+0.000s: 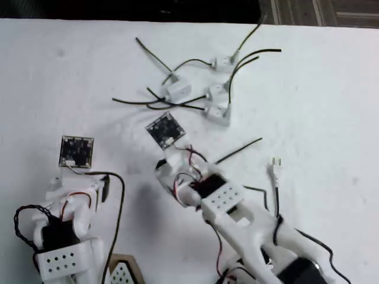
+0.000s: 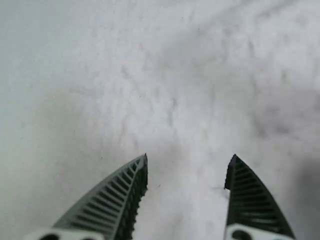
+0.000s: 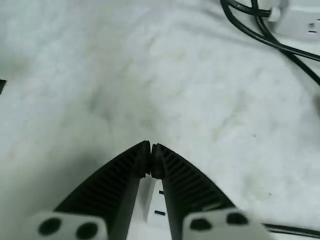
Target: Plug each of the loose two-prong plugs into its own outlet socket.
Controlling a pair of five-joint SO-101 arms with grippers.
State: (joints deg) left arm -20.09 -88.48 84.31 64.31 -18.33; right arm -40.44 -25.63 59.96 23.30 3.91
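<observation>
High view: open tablecloth (image 1: pixel 47 77) is left around the parted left gripper (image 2: pixel 187 160) and the tip-closed right gripper (image 3: pixel 151 150), one loose plug (image 1: pixel 276 162) is seen at the latter's three o'clock, and four corded white blocks (image 1: pixel 177 90) at twelve, before the far edge.

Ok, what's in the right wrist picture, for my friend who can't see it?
The right arm's ridged jaws are shut tip to tip over the white table cover. A white slotted piece shows behind the tips. Black cables run beside a white outlet socket.
</observation>
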